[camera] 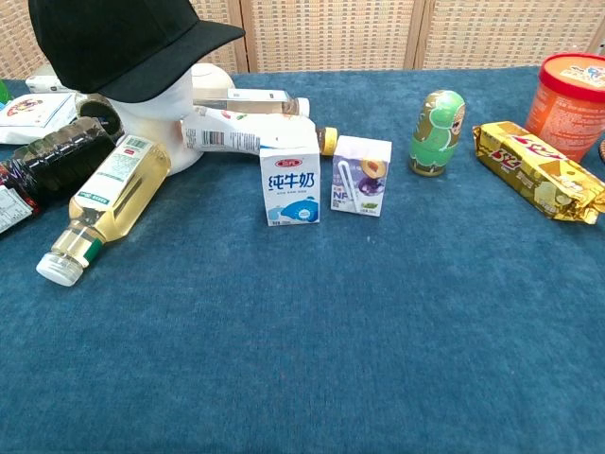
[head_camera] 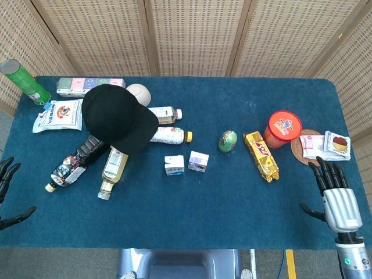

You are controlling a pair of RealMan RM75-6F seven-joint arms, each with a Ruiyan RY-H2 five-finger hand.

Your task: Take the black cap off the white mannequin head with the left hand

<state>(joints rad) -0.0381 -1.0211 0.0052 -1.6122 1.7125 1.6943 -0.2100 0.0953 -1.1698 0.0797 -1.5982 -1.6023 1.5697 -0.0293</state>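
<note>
With the left hand (head_camera: 7, 174) empty and fingers spread at the table's near-left edge, the black cap (head_camera: 118, 118) still sits on the white mannequin head (camera: 194, 118), hemmed by bottles, so reaching in risks rolling the pale-liquid bottle (camera: 106, 203) or toppling the head.

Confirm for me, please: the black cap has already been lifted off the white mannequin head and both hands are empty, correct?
Not quite: the black cap sits on the white mannequin head, as the chest view shows. The left hand and right hand are indeed empty.
</note>
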